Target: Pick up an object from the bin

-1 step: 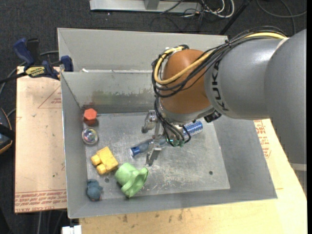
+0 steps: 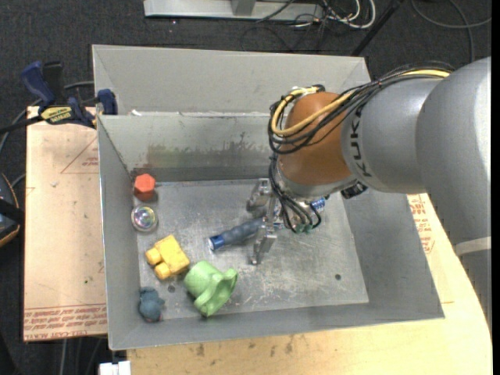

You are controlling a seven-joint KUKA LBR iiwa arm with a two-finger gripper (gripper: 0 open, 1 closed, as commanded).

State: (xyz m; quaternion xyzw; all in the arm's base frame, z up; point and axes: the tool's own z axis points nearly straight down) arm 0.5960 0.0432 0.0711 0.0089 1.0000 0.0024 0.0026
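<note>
Grey metal all round, and down on the floor of the bin [image 2: 344, 276] the gripper [image 2: 260, 226] sits low near the middle, its orange-covered wrist and cable loops just above it. The fingers [image 2: 262, 250] stand wide apart, one toward the back wall and one toward the front, and between them lies the middle of a slim blue tube-shaped thing [image 2: 233, 237], flat on the floor and running out to both sides. So the jaws straddle it but, as far as I can tell, do not clamp it yet. I read this as the moment just ahead of the grasp: placed and lined up, waiting for the close. Well apart on the left side is the rest of the field: a red-orange block [image 2: 144, 184] by the back corner, a clear shiny ball [image 2: 144, 219] just in front of it, a yellow block [image 2: 166, 258], a green soft-looking lump [image 2: 209, 286] nearest the blue piece, and a dark blue lump [image 2: 151, 305] in the front corner. The next move calls for a clean squeeze across the narrow body, then a straight lift. The grip sits near the middle, but the catch is that a round body like that could roll out from the fingers as they close.
</note>
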